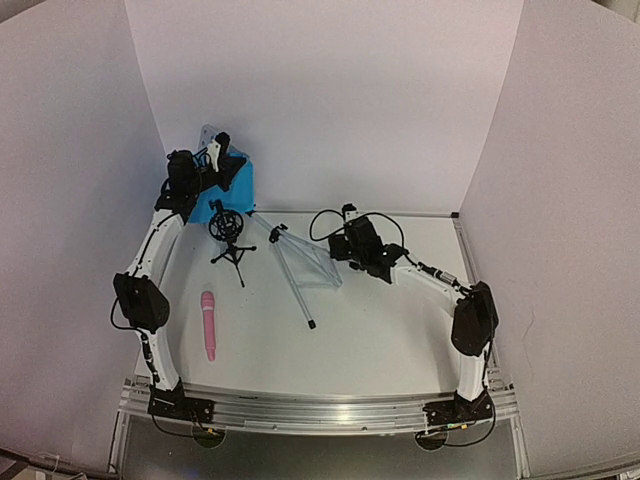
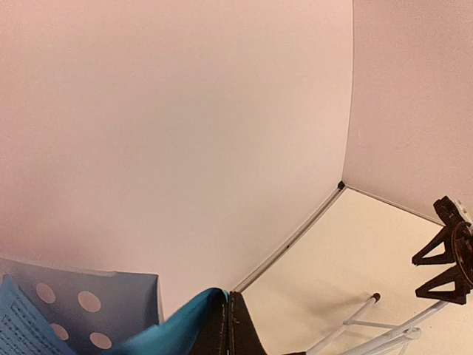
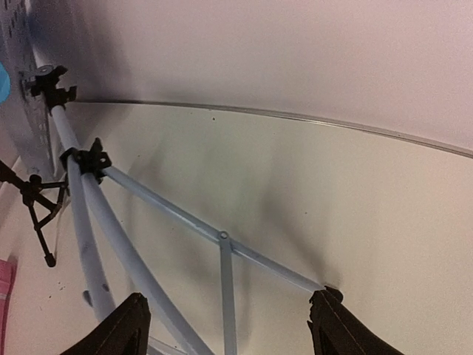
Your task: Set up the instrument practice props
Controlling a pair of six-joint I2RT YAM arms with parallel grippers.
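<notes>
The music stand lies tipped over at the back of the table, its silver tripod legs [image 1: 292, 268] spread toward the middle. Its pale-blue perforated desk [image 2: 89, 303] is at the back left. My left gripper [image 1: 222, 165] is shut on the blue sheet-music pages [image 1: 237, 192] against the desk; in the left wrist view the gripper [image 2: 228, 305] pinches the blue page [image 2: 177, 325]. My right gripper [image 1: 334, 250] is open, its jaws either side of the legs [image 3: 222, 244] and not touching them. The black tripod mic mount [image 1: 230, 235] stands beside the legs. The pink microphone [image 1: 208, 325] lies front left.
White walls enclose the table on three sides, close behind the stand desk. The table's metal front rail [image 1: 320, 410] carries both arm bases. The mic mount [image 3: 37, 207] and a sliver of the pink microphone [image 3: 6, 288] show at the left edge of the right wrist view.
</notes>
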